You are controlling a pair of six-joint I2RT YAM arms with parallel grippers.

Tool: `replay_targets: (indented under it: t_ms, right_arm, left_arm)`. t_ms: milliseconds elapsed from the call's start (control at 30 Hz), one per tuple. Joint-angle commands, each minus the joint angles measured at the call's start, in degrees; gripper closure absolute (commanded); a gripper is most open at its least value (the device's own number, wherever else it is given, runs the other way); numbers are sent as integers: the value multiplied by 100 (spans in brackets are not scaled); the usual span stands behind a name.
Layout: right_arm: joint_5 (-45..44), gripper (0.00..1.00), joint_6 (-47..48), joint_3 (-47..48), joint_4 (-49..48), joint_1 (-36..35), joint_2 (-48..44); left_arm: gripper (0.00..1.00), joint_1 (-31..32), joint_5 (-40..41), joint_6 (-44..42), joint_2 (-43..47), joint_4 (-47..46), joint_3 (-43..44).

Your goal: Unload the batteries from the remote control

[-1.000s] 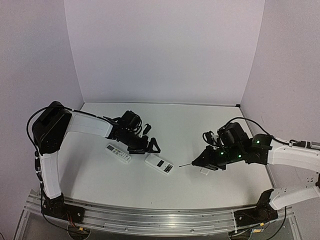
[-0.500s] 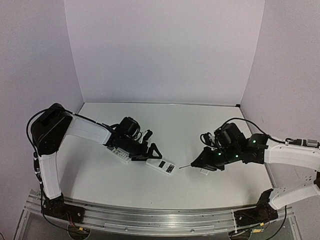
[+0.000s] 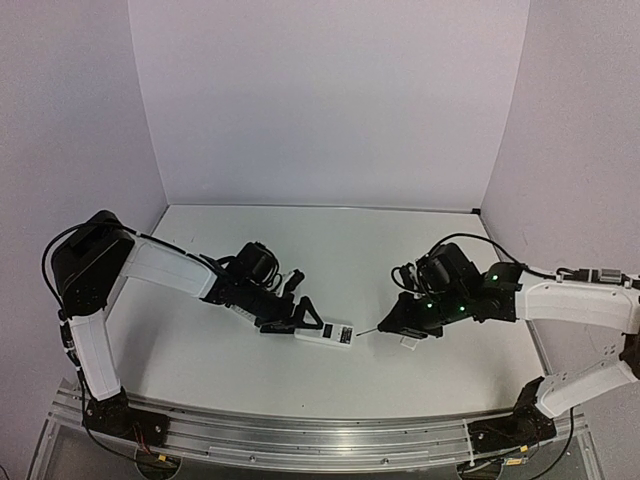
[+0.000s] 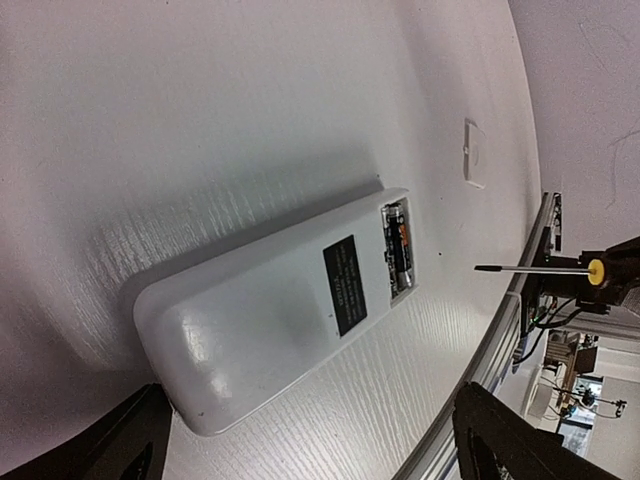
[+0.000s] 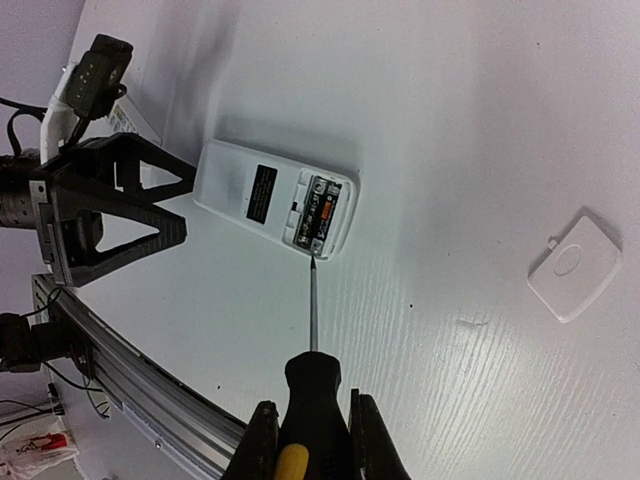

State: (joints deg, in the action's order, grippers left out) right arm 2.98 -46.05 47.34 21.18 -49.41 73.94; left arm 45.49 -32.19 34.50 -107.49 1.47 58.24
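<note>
**Top view:** the left gripper (image 3: 303,318), spread wide and empty, stands at the remote control's (image 3: 326,332) closed end on the tabletop (image 3: 400,250). The right gripper (image 3: 405,322) is clamped on a screwdriver (image 3: 385,326).

**Left wrist:** the batteries (image 4: 398,245) sit in the open compartment, with the cover (image 4: 476,153) lying well apart.

**Right wrist:** the screwdriver tip is nearing the compartment rim. This looks like the prying step, and the next move calls for levering one cell out.

Left hand (image 3: 303,318) wide open, low; right hand (image 3: 404,322) closed tight; both arms inward.
</note>
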Motion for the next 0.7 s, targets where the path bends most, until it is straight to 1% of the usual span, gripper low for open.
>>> replay_targets:
  t_ms: [0,167,367,533,667]
  right_arm:
    - [-100,100,180,487,-38,-10,291]
    - [-95,100,182,793,-29,-11,682]
    - [-286,100,-80,1024,19,-68,1076]
    - [-585,100,-225,1170,273,-187,1206]
    - [-675,100,-392,1155,324,-216,1197]
  left_arm:
    - [4,30,465,121,300,173,8]
    - [11,37,1187,161,299,685,207]
    - [22,57,1450,191,222,813,325]
    - [25,207,1744,126,57,998,531]
    - [31,326,1976,84,-89,1136,682]
